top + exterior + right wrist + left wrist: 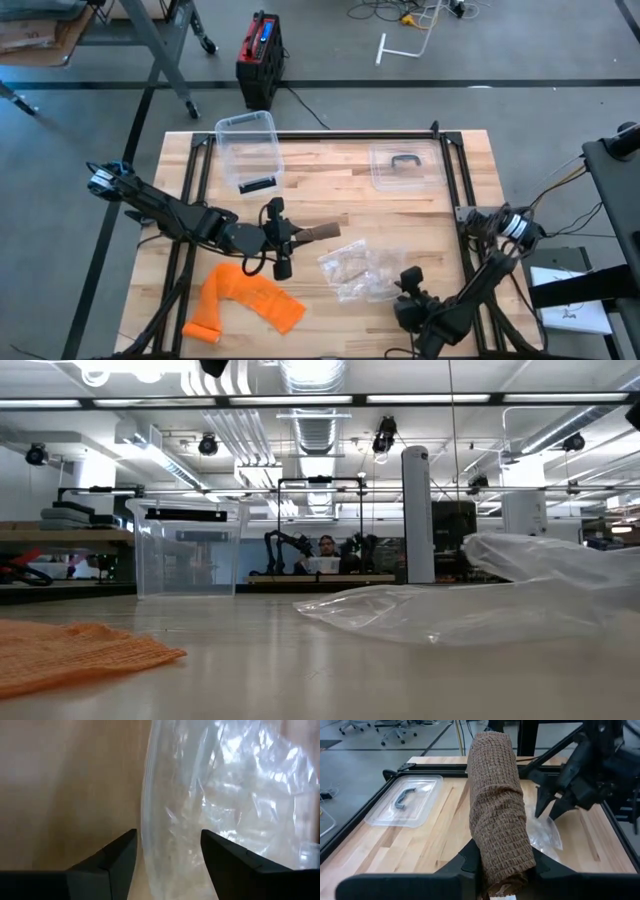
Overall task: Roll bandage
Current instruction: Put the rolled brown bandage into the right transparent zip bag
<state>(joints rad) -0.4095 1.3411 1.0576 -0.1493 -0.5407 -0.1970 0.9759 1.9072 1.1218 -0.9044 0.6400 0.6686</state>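
While the brown bandage roll (497,815) is sitting clamped between the fingers of the left gripper (300,236), above the middle of the wooden table (330,180), I am logging the stock as follows.

Item one, bandage: I am seeing a woven, crinkled elastic cloth wound into a loose cylinder, gripped near one end with most of its length sticking out forward. I am judging it light, soft and compressible, with a grippy weave; a hard squeeze will flatten it, so I am favouring a hold across the roll's body, close to the end.

Item two, right gripper (167,855): I am reading its fingers as spread and holding nothing, straddling the edge of a crumpled clear plastic bag (357,270) at the near right of the table.

Item three, orange mesh fabric (243,303): lying limp and folded, near left.

Item four, clear plastic bin (248,150), rigid and upright at the far edge; its flat lid (402,166), with a dark handle, is lying apart to the right.
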